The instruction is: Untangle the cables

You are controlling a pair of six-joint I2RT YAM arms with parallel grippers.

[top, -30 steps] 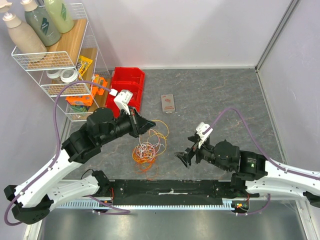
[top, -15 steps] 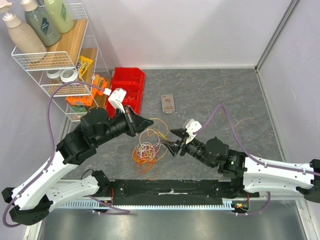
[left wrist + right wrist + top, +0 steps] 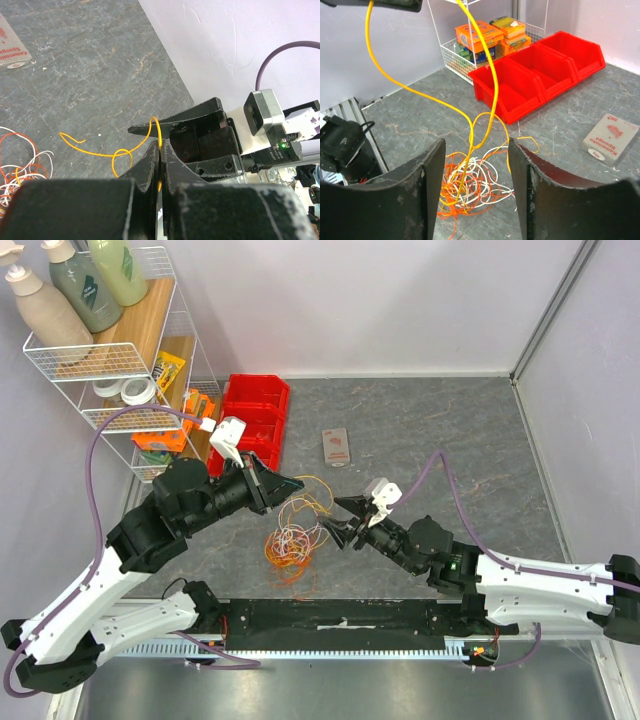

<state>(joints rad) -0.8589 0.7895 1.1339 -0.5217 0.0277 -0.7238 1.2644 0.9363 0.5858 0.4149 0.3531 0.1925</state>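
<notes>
Near the middle of the grey stone-patterned table (image 3: 430,430), just ahead of the arm bases: a loose heap of thin cables (image 3: 292,545), orange, white and a few pink-red, coiled in overlapping loops that cross one another. Rising out of the heap, one yellow-orange wire (image 3: 97,153), curling into a small loop with a free hooked end above the tabletop, then climbing to the left gripper (image 3: 290,483). Jaws of the left gripper pressed together, pinching that wire between the tips, poised above the heap's far side. Just to the right of the heap, the right gripper (image 3: 340,520), jaws spread wide, clasping nothing. Seen from the right wrist, the raised wire hanging in two long curves ahead of the gap between the fingers; contact with either finger not discernible. Farther back on the left, a row of red plastic bins (image 3: 258,415) beside a white wire rack (image 3: 110,360). Well apart from the heap, a small flat packet (image 3: 337,447).
</notes>
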